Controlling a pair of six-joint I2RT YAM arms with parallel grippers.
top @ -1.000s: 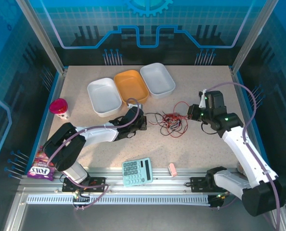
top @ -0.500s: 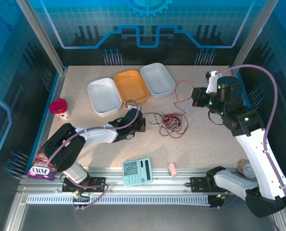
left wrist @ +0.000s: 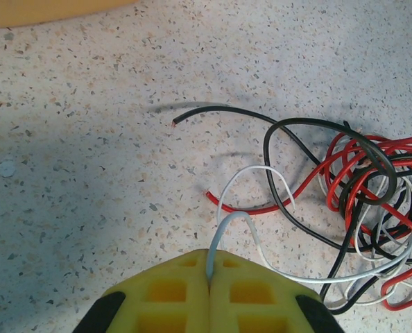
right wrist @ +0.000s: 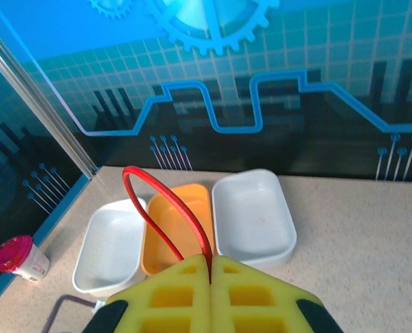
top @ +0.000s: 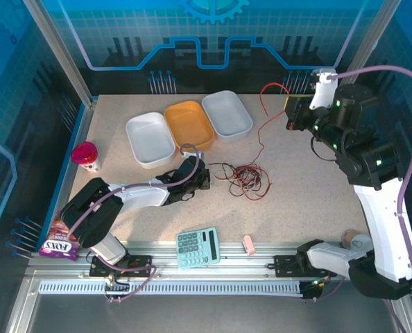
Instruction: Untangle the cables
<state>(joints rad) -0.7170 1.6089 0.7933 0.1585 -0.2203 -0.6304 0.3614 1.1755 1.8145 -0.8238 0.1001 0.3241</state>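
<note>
Thin looped cables (top: 246, 177) on speckled tabletop (top: 296, 202)

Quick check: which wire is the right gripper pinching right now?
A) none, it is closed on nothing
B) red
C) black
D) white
B: in the right wrist view, a red wire loops out from between the closed yellow pads of the right gripper. The top view shows that wire running down to the tangle.
</note>
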